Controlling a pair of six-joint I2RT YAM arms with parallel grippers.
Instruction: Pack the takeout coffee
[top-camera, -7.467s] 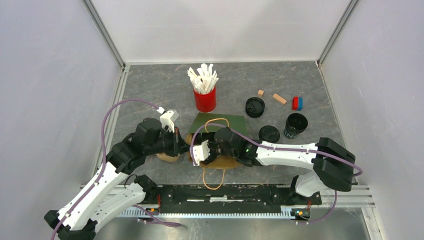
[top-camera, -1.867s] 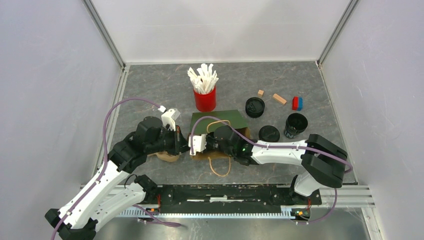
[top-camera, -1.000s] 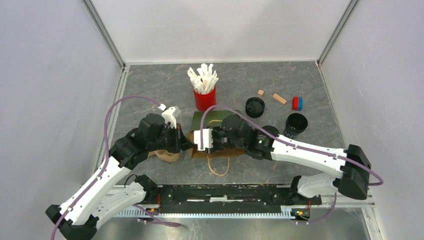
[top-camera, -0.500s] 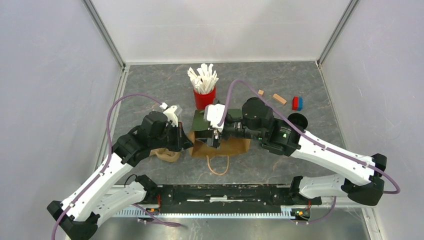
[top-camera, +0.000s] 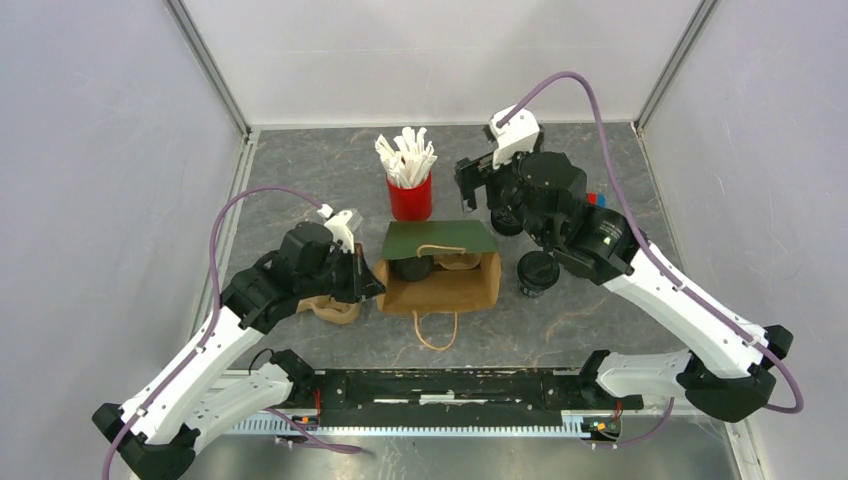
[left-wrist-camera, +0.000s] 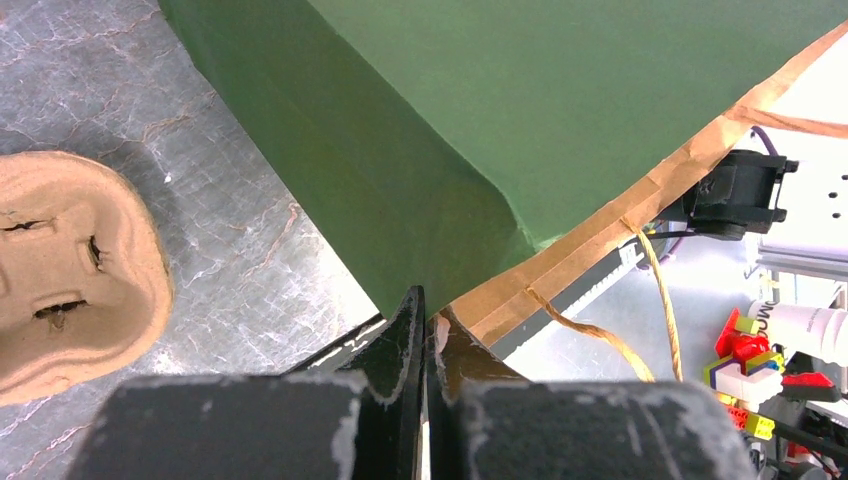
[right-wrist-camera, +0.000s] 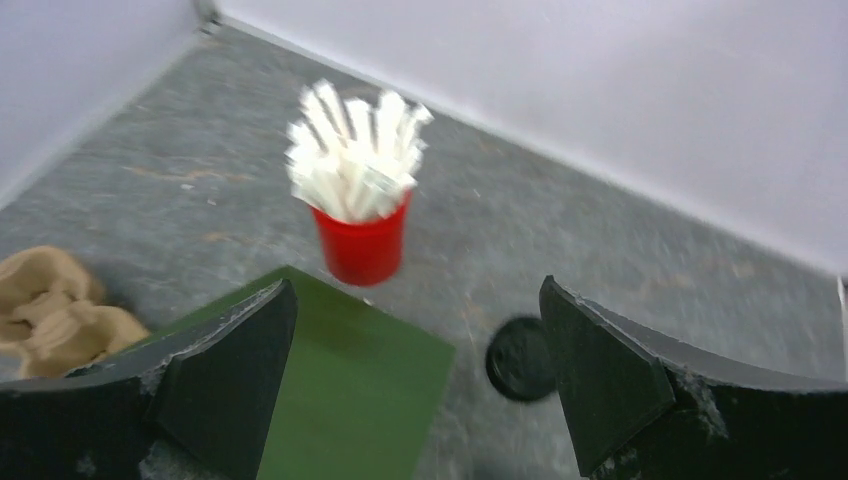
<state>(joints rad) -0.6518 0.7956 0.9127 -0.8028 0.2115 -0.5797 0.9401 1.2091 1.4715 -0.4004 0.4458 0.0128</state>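
The green paper bag (top-camera: 440, 238) stands with its mouth open and its brown inside showing. A dark round thing (top-camera: 412, 268) sits inside it; I cannot tell whether it is the black cup. My left gripper (top-camera: 372, 285) is shut on the bag's left rim, and in the left wrist view (left-wrist-camera: 428, 305) the jaws pinch the bag (left-wrist-camera: 500, 120). My right gripper (top-camera: 468, 190) is open and empty, raised behind the bag. Its wrist view (right-wrist-camera: 416, 290) looks down on the bag (right-wrist-camera: 330, 390) and a flat black lid (right-wrist-camera: 520, 358). The lettered cup is hidden under the right arm.
A red cup of white sticks (top-camera: 410, 195) stands just behind the bag and shows in the right wrist view (right-wrist-camera: 360, 240). A second black round piece (top-camera: 538, 272) lies right of the bag. A brown pulp cup carrier (top-camera: 330, 308) lies under the left arm (left-wrist-camera: 70, 270).
My right gripper has come out of the bag's mouth, risen and swung back and a little to the right, open. The bag now stands open. My left gripper keeps its hold on the rim.
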